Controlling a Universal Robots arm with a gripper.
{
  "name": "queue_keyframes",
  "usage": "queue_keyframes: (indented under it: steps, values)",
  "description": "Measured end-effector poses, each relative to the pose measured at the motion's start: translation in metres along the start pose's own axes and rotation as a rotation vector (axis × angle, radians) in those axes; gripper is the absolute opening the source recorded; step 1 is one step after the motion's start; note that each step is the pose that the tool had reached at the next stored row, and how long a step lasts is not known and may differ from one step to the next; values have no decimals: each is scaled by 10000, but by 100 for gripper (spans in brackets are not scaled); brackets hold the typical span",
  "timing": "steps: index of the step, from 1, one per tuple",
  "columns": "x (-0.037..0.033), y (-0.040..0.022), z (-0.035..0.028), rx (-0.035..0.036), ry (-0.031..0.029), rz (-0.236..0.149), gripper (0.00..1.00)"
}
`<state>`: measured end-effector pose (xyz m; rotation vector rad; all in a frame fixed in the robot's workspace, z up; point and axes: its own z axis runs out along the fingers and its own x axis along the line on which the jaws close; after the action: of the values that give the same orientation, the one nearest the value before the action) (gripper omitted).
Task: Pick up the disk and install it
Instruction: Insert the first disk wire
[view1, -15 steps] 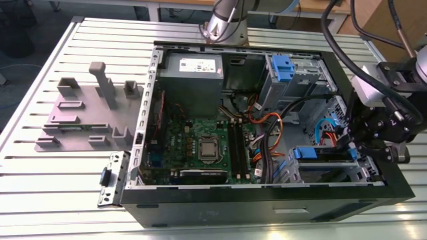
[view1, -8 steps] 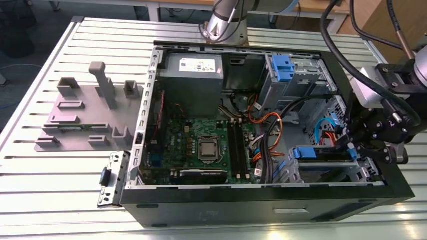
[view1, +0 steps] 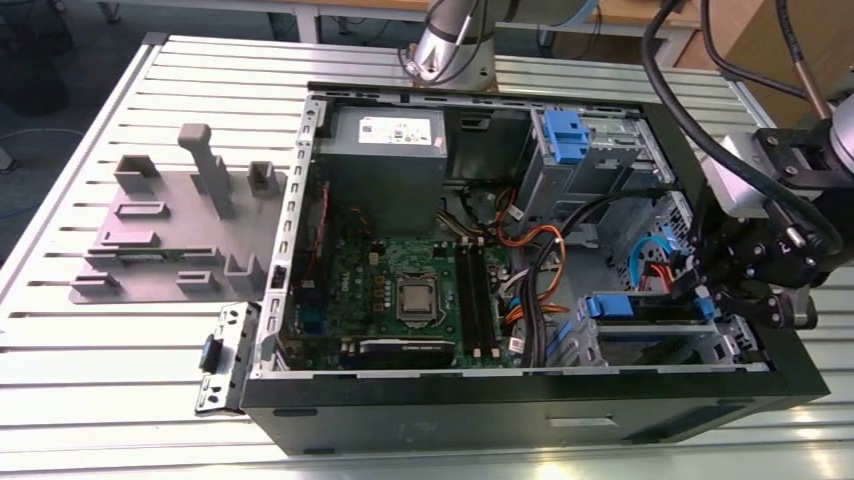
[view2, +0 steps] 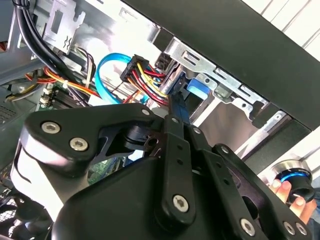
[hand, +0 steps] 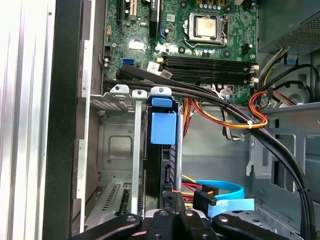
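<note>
Black gripper (view1: 747, 285) sits at the exterior view's right edge, over the lower-right corner of the open black steel PC case (view1: 534, 410). Its fingers are pinched together, not spread.

The disk (hand: 162, 150) stands on edge in the bare sheet-metal drive cage (hand: 117, 145), centre of the first wrist view; its blue plastic bracket tab is matte and boxy, its dark edge running down toward the gripper. In the exterior view that blue tab (view1: 610, 306) shows at lower right, just beside the gripper.

Green motherboard (view1: 400, 290) lies flat mid-frame. Grey moulded stand (view1: 174, 230) with upright posts sits left on the ribbed aluminium table (view1: 80, 340). A hand (view2: 295, 197) shows lower right in the second wrist view.
</note>
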<state>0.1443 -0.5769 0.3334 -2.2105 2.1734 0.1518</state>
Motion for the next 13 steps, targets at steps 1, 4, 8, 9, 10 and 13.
queue_keyframes:
  steps: [1, 4, 8, 9, 10, 13]
  values:
    - [-3, 1, -33, 0, 13, 1, 10]
    - [-11, 0, -120, 0, 19, 0, 10]
    - [-21, -5, -226, -7, 19, 0, 10]
    - [-24, -5, -256, -8, 19, 1, 10]
    - [-27, -4, -286, -9, 20, 1, 10]
    - [-33, -3, -349, -10, 21, 1, 10]
